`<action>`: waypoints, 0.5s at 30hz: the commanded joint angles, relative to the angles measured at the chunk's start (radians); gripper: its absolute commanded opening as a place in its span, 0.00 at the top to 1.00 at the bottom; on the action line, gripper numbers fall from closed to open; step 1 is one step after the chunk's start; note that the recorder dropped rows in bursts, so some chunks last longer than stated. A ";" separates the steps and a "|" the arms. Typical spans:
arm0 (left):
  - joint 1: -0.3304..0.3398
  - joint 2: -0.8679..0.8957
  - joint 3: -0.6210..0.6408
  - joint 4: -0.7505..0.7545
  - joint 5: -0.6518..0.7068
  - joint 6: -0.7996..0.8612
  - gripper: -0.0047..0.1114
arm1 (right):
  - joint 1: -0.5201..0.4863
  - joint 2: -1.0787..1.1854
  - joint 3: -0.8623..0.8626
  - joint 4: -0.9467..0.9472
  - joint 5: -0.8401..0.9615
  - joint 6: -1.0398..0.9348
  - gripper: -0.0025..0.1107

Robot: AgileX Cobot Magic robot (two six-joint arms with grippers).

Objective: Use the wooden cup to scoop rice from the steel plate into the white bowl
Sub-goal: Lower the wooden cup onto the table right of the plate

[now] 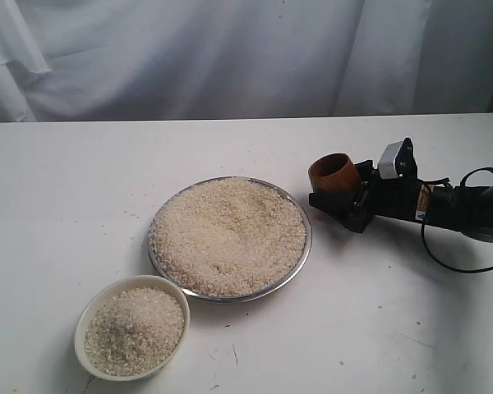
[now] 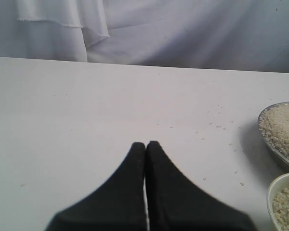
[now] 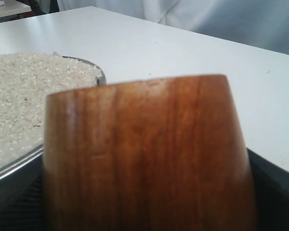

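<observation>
**My right gripper has the cup, my left one is closed on nothing**

My right gripper [image 1: 345, 193] is clamped around the wooden cup [image 1: 334, 174]. The cup sits between my black fingers with its mouth facing up. It looks dark inside, and I cannot tell if any grains are in there. It is just beside the steel plate [image 1: 307, 246], on the side of the bench [image 1: 378, 328] where my right arm works. The cup and the plate do not touch. I cannot tell if the cup rests on the bench or hangs a little above it.

The plate is in the middle of the bench. It is full of rice [image 1: 228, 234], spread almost to the rim.

The white bowl [image 1: 130, 281] is close to the plate, toward the front corner on my left arm's side. It has some rice in it too.

My left gripper [image 2: 145, 147] is squeezed closed with its two tips touching. It holds nothing. It hangs over bare bench, and a few loose grains [image 2: 216, 126] lie nearby.

There is a small yellow label [image 1: 424, 202] on my right arm. The writing is too small to read.

A white curtain [image 1: 230, 49] hangs behind the far edge.
</observation>
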 commanded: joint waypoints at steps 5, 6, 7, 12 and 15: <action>-0.003 -0.004 0.005 0.001 -0.014 0.000 0.96 | 0.000 -0.008 -0.010 0.013 -0.011 0.004 0.95; -0.003 -0.004 0.005 0.001 -0.014 0.000 0.96 | 0.000 -0.008 -0.010 0.017 -0.011 0.012 0.94; -0.003 -0.004 0.005 0.001 -0.014 0.000 0.96 | 0.000 -0.008 -0.010 0.029 -0.011 0.023 0.91; -0.003 -0.004 0.005 0.001 -0.014 0.000 0.96 | 0.000 -0.008 -0.010 0.048 -0.011 0.092 0.71; -0.003 -0.004 0.005 0.001 -0.014 0.000 0.96 | 0.000 -0.008 -0.010 0.052 -0.011 0.113 0.48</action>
